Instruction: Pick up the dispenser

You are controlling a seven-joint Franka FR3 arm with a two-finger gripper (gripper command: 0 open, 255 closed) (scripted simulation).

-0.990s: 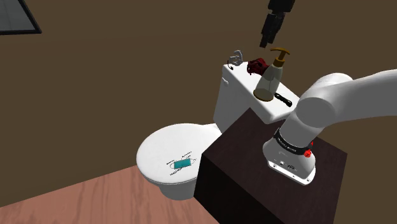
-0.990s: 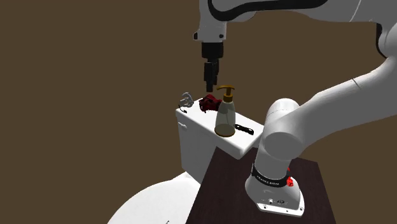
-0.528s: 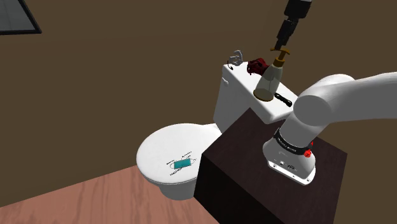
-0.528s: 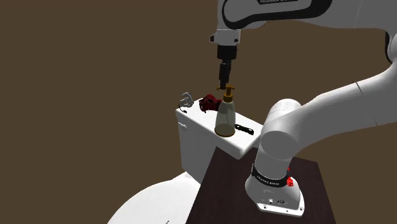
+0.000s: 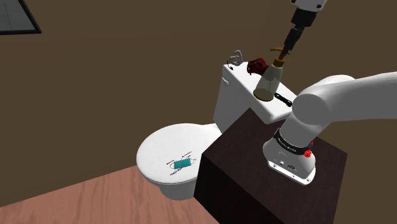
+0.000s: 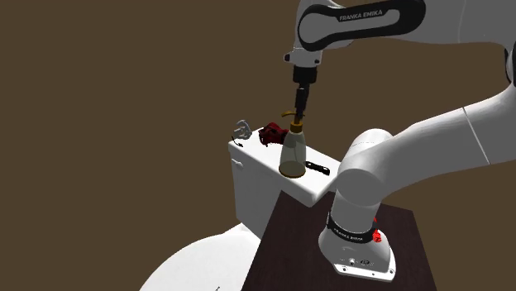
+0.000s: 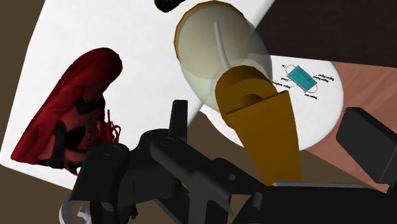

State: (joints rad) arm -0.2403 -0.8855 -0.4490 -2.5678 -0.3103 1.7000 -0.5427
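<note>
The dispenser (image 5: 268,81) is a clear bottle with a gold-brown pump, standing upright on the white toilet tank lid (image 5: 236,79). In the second exterior view the dispenser (image 6: 291,151) has my black gripper (image 6: 298,112) directly above it, fingertips down at the pump head. The shoulder view puts the gripper (image 5: 284,52) at the pump top too. In the wrist view the gripper (image 7: 269,118) is open: the gold nozzle of the dispenser (image 7: 261,121) lies between the two fingers (image 7: 369,143), which stand apart from it on both sides.
A dark red shoe-like object (image 5: 257,64) and a small silver item (image 5: 236,57) lie on the tank behind the bottle, and a black tool (image 5: 284,98) lies beside it. A teal face mask (image 5: 183,163) rests on the closed toilet lid. The dark stand (image 5: 242,165) sits close against the toilet.
My gripper has swung from behind the bottle toward the shoulder view's right and come down, so its fingers now straddle the pump head. The dispenser has not moved.
</note>
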